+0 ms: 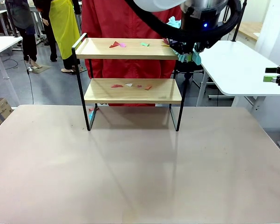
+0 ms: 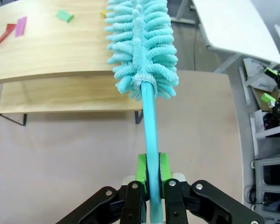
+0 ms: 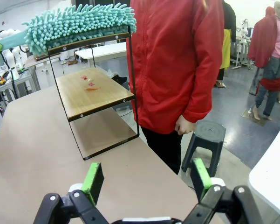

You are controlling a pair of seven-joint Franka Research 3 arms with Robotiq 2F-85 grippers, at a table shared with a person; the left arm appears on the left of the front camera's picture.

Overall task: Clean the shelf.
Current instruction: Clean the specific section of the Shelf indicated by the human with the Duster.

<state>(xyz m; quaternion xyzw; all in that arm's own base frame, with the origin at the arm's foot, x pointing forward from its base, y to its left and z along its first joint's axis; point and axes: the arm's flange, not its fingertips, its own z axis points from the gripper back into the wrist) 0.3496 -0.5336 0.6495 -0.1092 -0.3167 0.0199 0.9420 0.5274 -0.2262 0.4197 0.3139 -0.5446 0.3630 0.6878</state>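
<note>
Shelf (image 1: 102, 89) runs left-right across the table (image 1: 130, 177) — two pale boards, black frame, scraps (image 1: 129, 85) on both. Left gripper (image 2: 152, 164) clamps duster (image 2: 142, 42); right gripper (image 3: 147, 177) gapes empty.

Two-tier shelf (image 1: 102, 93) standing upright on the far middle of the table (image 1: 130, 177)

It has two light wooden boards in a thin black metal frame with black legs, and a raised black rail at the left end of the top board. Small coloured scraps (image 1: 122, 45) lie scattered on the top board, with more on the lower one. A fluffy teal duster (image 2: 140, 46) lies over the top board's right end.
</note>
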